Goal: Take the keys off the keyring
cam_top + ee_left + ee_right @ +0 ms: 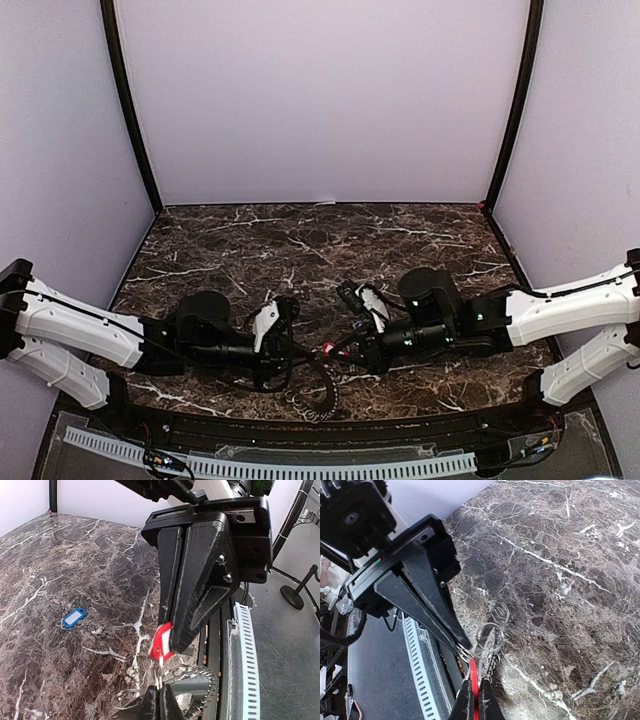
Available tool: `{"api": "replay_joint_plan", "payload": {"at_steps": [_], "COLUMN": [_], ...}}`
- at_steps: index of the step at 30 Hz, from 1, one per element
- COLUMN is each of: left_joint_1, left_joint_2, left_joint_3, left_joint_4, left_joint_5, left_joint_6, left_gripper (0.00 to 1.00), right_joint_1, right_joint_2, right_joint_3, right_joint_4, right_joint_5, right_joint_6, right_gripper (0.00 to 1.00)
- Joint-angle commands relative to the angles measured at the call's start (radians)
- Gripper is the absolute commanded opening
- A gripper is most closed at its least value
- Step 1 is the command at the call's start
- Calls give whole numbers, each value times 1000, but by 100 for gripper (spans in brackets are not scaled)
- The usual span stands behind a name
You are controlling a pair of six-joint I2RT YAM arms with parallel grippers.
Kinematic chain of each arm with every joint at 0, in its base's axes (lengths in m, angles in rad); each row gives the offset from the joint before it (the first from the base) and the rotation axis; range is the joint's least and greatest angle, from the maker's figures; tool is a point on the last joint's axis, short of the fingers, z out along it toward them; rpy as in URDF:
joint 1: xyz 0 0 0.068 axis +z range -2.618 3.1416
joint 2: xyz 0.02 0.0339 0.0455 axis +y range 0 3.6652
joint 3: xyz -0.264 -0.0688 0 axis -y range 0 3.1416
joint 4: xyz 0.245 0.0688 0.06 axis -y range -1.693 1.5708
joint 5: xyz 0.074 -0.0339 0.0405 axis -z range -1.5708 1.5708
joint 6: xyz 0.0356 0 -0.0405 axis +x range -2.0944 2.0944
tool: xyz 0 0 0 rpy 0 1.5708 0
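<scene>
From my station, the dark marble table [300, 240] fills the work area, and both arms reach in from the near corners to meet just in front of centre. The left arm [80, 325] comes in low from the left and the right arm [560, 310] from the right, their tips almost nose to nose near the front edge.

The left gripper [160, 700] is clenched. In its own wrist view I see the fingers pinched together on the thin wire loops of the keyring [211, 680]. The toothed grey rim curves off to the right of those fingers, by the table's front edge.

The right gripper [472, 695] is also clamped tight, grasping the red key [161, 641] by its plastic head. The head sits between the fingertips directly above the left gripper's tips, with its metal end pointing down into the wire loops.

The blue key [74, 618] lies flat on the marble, well apart from both grippers and the ring, off to the left in the left wrist view.
</scene>
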Motion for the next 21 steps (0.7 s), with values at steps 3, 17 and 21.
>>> {"api": "replay_joint_plan", "payload": {"at_steps": [3,17,21], "left_joint_1": [1,3,4], "left_joint_2": [-67,-130,-141], "left_joint_3": [-39,-67,-75], "left_joint_4": [48,182,229], "left_joint_5": [-15,-48,-68], "left_joint_6": [-11,-18,-12], "left_gripper": [0,0,0], "right_joint_1": [-26,34,44], "right_joint_2": [-32,110,128], "right_joint_3": [-38,37,55], "right_joint_4": [23,30,33], "right_joint_5": [38,-68,-65], "right_joint_6": [23,-65,-74], "right_gripper": [0,0,0]}}
